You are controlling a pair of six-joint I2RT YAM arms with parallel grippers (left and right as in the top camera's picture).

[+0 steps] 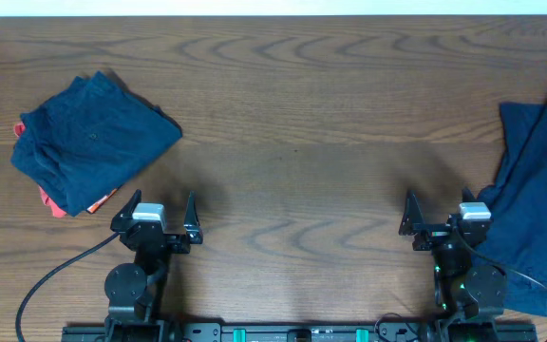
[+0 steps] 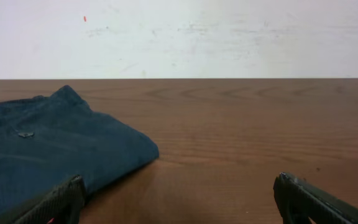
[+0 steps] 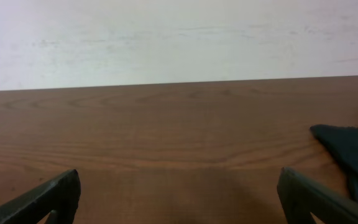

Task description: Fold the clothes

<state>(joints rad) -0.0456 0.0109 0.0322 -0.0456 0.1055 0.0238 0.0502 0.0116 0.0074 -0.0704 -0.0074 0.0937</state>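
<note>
Left claw [image 1: 160, 215] and right claw [image 1: 437, 215] gape empty; we judge the limp navy shorts [image 1: 536, 204] beside the right claw best pinched at corners.

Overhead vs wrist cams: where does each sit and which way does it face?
Overhead: above table, looks straight down; left arm and right arm at bottom edge, folded pile left, loose garment right.
Left wrist: low behind left fingers, faces far wall; fingers open; shares pile with overhead.
Right wrist: low behind right fingers, faces far wall; fingers open; shares garment with overhead.
</note>
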